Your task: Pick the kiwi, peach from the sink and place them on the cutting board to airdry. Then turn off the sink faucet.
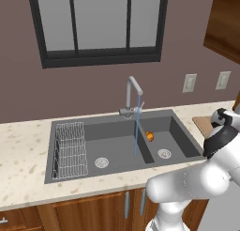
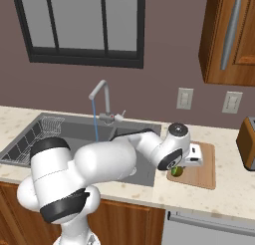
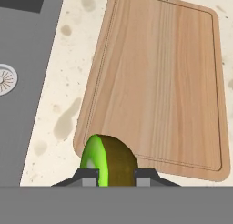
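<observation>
So right now it's on the first fruit. The gripper (image 3: 109, 175) is clamped on the kiwi (image 3: 108, 160), fingers pinching it from both sides, and it's hanging over the near corner of the cutting board (image 3: 159, 82). From the right base view the kiwi (image 2: 175, 171) sits tucked under the hand, just above the board's (image 2: 201, 169) edge nearest the sink, but I can't tell if it's touching the wood or not.

The peach (image 1: 149, 136) is down in the sink (image 1: 117, 145), in the right basin close to the divider, not far from the water stream. The faucet (image 1: 132, 96) is running, you can see the blue line of water coming off the spout.

My guess for the next move: shift a bit further over the board so the kiwi isn't right at the rim, lower it, then let go gently, since round fruit could roll off onto the tabletop (image 3: 59, 104). After that it's back to the sink for the peach, and the faucet lever comes last.
</observation>
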Tool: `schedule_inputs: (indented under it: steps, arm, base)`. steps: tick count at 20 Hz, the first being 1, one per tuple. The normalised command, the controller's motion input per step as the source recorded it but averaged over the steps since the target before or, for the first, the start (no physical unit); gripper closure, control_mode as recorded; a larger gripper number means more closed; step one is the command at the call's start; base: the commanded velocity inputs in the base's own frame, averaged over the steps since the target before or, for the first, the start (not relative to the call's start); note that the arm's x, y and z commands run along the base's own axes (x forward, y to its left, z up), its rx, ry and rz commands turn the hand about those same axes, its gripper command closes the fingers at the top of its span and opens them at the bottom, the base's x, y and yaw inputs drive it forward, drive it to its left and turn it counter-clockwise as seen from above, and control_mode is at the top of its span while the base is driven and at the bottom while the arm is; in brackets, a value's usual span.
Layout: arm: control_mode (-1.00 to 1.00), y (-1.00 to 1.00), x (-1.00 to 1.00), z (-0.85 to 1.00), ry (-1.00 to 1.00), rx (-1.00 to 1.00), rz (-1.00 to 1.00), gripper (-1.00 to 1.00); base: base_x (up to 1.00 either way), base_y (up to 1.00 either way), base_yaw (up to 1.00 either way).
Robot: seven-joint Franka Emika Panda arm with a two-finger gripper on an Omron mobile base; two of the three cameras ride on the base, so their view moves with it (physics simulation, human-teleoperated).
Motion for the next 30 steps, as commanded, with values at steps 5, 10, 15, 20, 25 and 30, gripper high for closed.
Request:
schedule_inputs:
  steps: [5,10,15,20,25,30]
  arm:
    - [-1.0,0.0,0.04,-0.11,0.0,0.0,0.0,1.0]
    - [-1.0,0.0,0.05,-0.1,-0.01,0.0,0.0,1.0]
    - [-1.0,0.0,0.06,-0.09,-0.02,0.0,0.0,1.0]
    - [-1.0,-0.02,0.06,-0.07,-0.03,0.0,0.0,1.0]
    - [-1.0,-0.01,0.04,-0.08,-0.04,0.0,0.01,1.0]
    - [-1.0,-0.04,0.08,-0.05,-0.04,0.0,0.01,1.0]
  base:
    - [0.0,0.0,0.0]
    - [0.0,0.0,0.0]
    - [0.0,0.0,0.0]
    - [0.0,0.0,0.0]
    - [0.0,0.0,0.0]
    - [0.0,0.0,0.0]
